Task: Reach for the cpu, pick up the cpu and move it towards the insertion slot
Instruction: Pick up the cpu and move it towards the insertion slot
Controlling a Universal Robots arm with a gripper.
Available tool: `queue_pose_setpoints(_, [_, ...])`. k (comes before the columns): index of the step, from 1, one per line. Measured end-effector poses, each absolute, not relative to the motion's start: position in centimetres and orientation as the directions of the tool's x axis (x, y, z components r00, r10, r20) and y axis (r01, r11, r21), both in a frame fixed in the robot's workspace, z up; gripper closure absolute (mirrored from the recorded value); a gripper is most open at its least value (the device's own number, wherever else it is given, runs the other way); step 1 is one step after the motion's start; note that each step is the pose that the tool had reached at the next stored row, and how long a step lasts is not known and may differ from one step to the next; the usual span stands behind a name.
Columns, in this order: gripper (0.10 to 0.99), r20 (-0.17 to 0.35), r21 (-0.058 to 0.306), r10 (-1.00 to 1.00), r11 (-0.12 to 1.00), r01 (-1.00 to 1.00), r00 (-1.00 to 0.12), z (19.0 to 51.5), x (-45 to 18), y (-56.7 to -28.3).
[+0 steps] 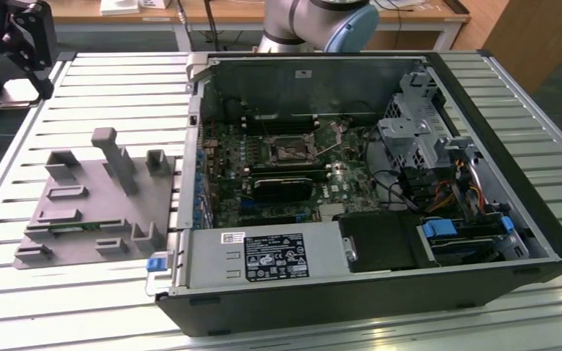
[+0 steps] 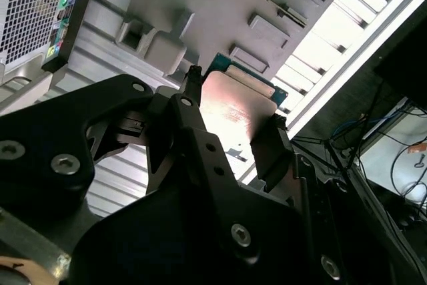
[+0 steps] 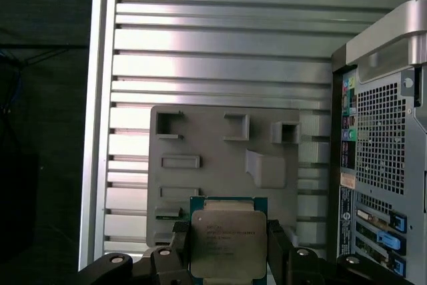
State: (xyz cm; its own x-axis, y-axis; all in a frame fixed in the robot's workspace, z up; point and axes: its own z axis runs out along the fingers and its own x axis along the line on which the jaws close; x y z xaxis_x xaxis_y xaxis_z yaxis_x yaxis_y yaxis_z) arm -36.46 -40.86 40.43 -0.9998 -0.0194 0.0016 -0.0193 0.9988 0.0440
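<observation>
Now the pincer (image 3: 228,235) holds the cpu (image 3: 229,245) by its sides; best carry it flat toward the insertion slot (image 1: 288,150).

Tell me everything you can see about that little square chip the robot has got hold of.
The cpu is a small, flat, square chip. Its top looks like silvery metal with faint print, and a green board edge shows along one side. Two black fingers clamp it on opposite edges, and nothing else touches it. It is held in the air, metal face toward the first wrist view, outside the open computer case, with the grey parts tray behind it.
</observation>
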Motion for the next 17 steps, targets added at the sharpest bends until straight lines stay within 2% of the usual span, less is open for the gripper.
queue_pose_setpoints(17, [0.541, 0.002, 0.044, -0.019, 0.999, -0.019, -1.000, 40.4, -34.0, -40.9])
